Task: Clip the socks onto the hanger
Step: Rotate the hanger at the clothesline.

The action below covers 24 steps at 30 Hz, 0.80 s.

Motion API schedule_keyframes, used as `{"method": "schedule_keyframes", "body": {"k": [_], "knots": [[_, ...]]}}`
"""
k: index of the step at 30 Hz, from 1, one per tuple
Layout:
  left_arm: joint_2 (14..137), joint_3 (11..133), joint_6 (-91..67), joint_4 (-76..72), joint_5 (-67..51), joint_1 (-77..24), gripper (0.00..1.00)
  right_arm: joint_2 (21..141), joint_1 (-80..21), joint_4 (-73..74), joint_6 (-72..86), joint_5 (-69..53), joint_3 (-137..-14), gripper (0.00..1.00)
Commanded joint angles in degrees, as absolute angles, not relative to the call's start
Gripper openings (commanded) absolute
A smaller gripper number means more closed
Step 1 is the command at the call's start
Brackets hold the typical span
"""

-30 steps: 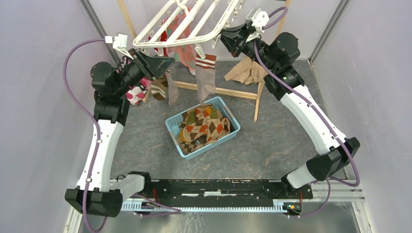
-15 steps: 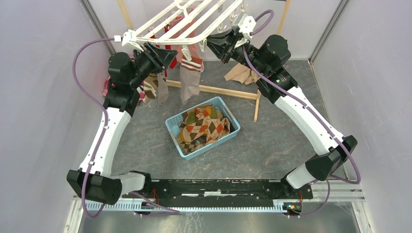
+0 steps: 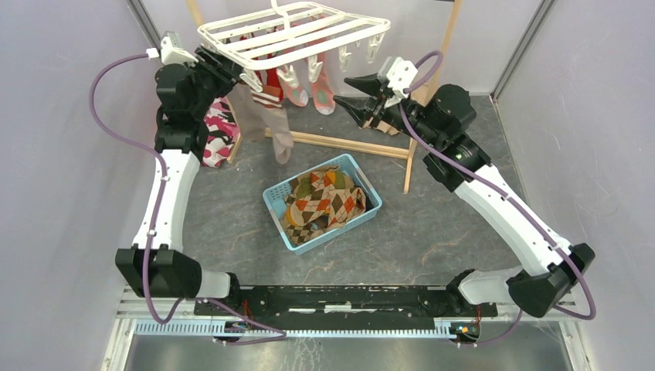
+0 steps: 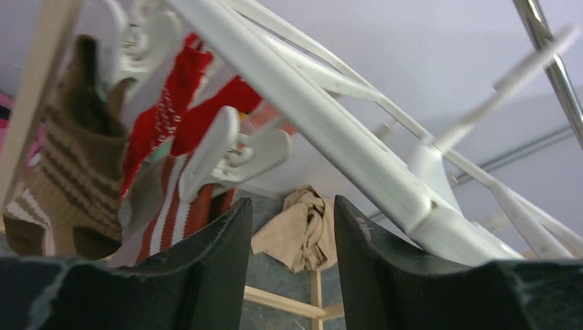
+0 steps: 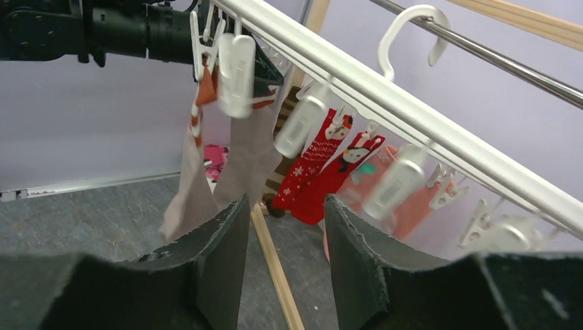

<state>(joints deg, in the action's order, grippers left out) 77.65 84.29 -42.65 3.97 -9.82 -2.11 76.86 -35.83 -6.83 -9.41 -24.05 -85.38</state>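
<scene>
Our left gripper [image 3: 225, 71] sits parted and empty at the left edge of the hanger [image 3: 297, 35], beside a clipped taupe sock [image 3: 261, 122]. We see our right gripper [image 3: 347, 91] spread too, in open room near the right edge, touching nothing; argyle socks [image 3: 320, 199] lie in the basket [image 3: 272, 202]

White links [image 3: 166, 201], black joints [image 3: 174, 85], purple cables [image 3: 91, 99]; left gripper [image 4: 290, 206] black.

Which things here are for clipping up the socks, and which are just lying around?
For the job: white plastic clip hanger; brown-orange argyle socks in the light blue plastic basket; taupe sock and red socks hanging from it.
Lying about: pink camouflage garment; crumpled beige cloth; thin wooden pole rack.
</scene>
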Motion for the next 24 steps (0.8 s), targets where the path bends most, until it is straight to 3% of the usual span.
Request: {"method": "schedule_keyframes", "body": {"k": [1, 11, 16, 24], "knots": [[82.17, 89.26, -46.86, 0.26, -13.23, 2.65, 0.53, 72.31, -34.51, -7.75, -10.3, -18.89, -82.19, 0.54], [94.35, 100.76, -50.08, -2.38, -22.38, 6.97, 0.52, 68.4, -25.52, -11.96, -1.1, -18.48, -75.46, 0.74], [99.43, 105.12, -52.07, -3.48, -24.85, 7.86, 0.52, 69.51, -24.28, -11.93, -0.09, -14.99, -76.44, 0.92], [106.22, 110.57, -55.5, -5.38, -28.04, 9.29, 0.51, 78.18, -24.01, -10.14, 1.17, -15.75, -86.49, 0.93]]}}
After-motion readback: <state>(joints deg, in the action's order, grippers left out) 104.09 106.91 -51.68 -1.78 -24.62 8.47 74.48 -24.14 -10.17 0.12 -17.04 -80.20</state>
